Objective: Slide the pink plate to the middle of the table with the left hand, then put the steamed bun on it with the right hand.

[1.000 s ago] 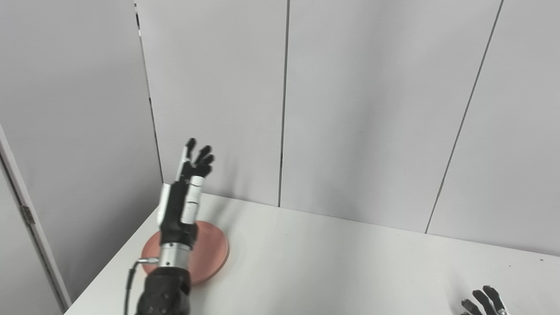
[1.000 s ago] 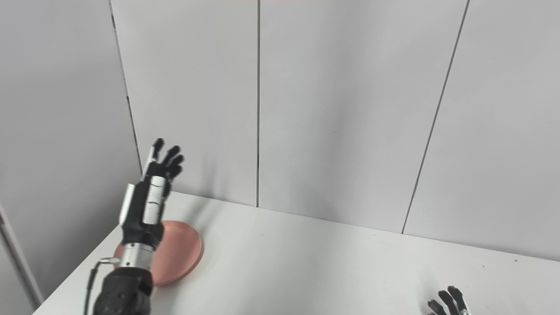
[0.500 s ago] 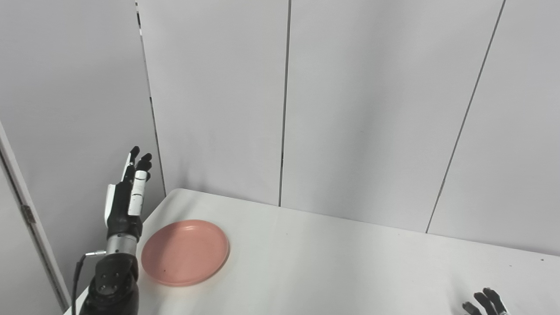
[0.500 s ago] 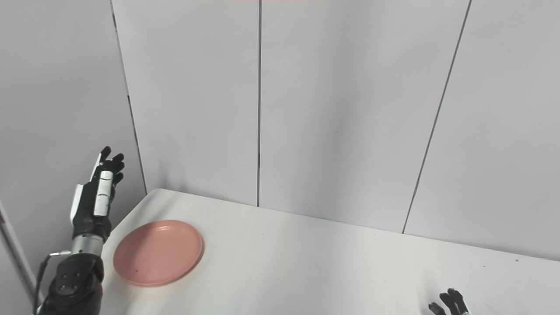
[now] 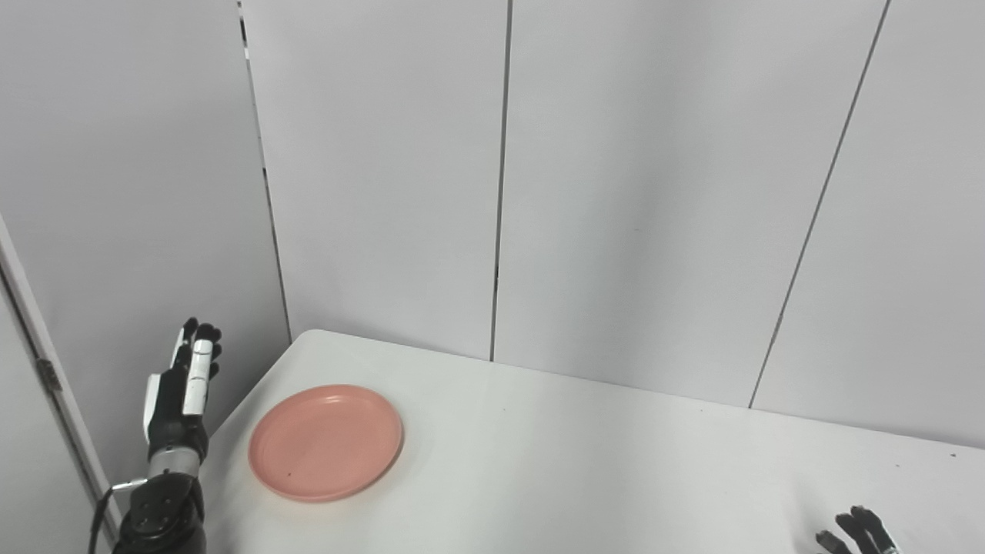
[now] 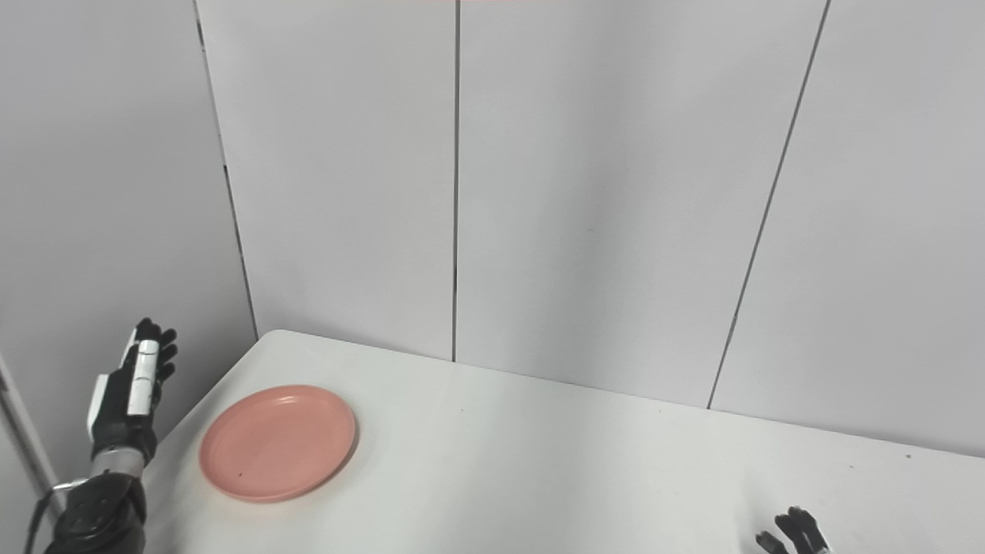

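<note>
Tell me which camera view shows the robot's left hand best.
The left eye view: the left hand stands clear of the picture's edge, beside the white table. In the right eye view it sits nearer the edge, equally visible.

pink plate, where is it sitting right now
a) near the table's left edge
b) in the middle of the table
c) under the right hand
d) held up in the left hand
a: the pink plate lies flat on the table near its left edge, with the left hand raised off to its left, apart from it and holding nothing.
</note>
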Motion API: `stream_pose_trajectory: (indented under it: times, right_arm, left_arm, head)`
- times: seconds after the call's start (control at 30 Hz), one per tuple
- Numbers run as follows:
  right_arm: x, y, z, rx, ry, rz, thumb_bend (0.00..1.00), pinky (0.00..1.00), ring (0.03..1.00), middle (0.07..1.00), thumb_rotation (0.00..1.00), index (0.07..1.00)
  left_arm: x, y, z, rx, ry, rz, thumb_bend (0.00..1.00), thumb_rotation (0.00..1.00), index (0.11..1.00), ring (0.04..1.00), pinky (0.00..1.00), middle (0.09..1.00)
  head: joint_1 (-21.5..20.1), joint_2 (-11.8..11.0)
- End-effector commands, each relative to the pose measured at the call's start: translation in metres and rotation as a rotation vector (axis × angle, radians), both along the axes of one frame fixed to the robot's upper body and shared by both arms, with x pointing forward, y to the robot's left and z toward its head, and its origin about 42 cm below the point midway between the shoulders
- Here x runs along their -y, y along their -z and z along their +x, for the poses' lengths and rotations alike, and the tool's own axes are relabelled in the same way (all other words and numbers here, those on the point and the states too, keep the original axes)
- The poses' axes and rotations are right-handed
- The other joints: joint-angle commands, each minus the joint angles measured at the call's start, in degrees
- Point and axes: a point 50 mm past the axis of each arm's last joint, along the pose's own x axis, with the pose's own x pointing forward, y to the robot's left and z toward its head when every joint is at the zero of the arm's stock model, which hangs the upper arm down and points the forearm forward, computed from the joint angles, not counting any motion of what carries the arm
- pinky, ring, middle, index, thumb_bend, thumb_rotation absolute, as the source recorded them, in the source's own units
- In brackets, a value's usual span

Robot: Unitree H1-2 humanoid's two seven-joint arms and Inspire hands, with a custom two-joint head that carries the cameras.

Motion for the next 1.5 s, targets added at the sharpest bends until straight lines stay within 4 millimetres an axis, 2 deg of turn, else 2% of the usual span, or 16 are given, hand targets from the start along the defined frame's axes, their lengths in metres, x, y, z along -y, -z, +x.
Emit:
stream_pose_trajectory:
  times: [0.0,0.33,0.47,0.73,1.0,1.27,1.47]
  right_arm:
    - [-0.002,0.026,-0.019,-0.098,0.004,0.021,0.78,0.81,0.838,0.898,0.98,0.888]
    - [-0.005,0.018,-0.024,-0.093,0.019,0.005,0.77,0.8,0.834,0.896,1.0,0.89]
    - [-0.006,0.016,-0.024,-0.099,0.024,0.005,0.77,0.8,0.825,0.887,0.98,0.883]
    - [-0.007,0.014,-0.024,-0.088,0.019,0.005,0.76,0.8,0.825,0.884,0.98,0.884]
    - [-0.012,0.008,-0.027,-0.098,0.017,-0.003,0.73,0.79,0.82,0.891,0.98,0.891]
    - [-0.017,0.005,-0.026,-0.091,0.005,0.003,0.69,0.83,0.852,0.915,0.98,0.916]
    - [-0.023,0.004,-0.025,-0.086,0.0,0.017,0.69,0.82,0.836,0.913,0.95,0.909]
  left_arm:
    - [-0.009,-0.031,0.012,0.102,-0.007,0.036,0.75,0.92,0.964,0.916,0.92,0.905]
    - [-0.006,-0.004,-0.001,0.029,0.014,0.01,0.73,0.95,0.983,0.929,0.94,0.921]
    - [0.004,0.004,-0.005,0.009,0.021,-0.018,0.72,0.95,0.968,0.912,0.91,0.913]
    - [0.027,0.013,-0.008,-0.024,0.087,-0.027,0.73,0.92,0.96,0.913,0.93,0.903]
    - [0.061,0.014,-0.01,-0.064,0.175,-0.008,0.73,0.94,0.958,0.9,0.9,0.892]
    - [0.074,0.014,-0.004,-0.086,0.231,-0.03,0.74,0.91,0.947,0.902,0.94,0.88]
    - [0.087,0.007,-0.003,-0.097,0.27,-0.024,0.72,0.89,0.943,0.889,0.91,0.88]
  head:
    - [0.0,0.3]
    - [-0.4,1.1]
    - [-0.7,1.2]
    - [-1.2,1.4]
    - [-2.5,1.7]
    - [-4.3,2.1]
    - [-5.6,2.6]
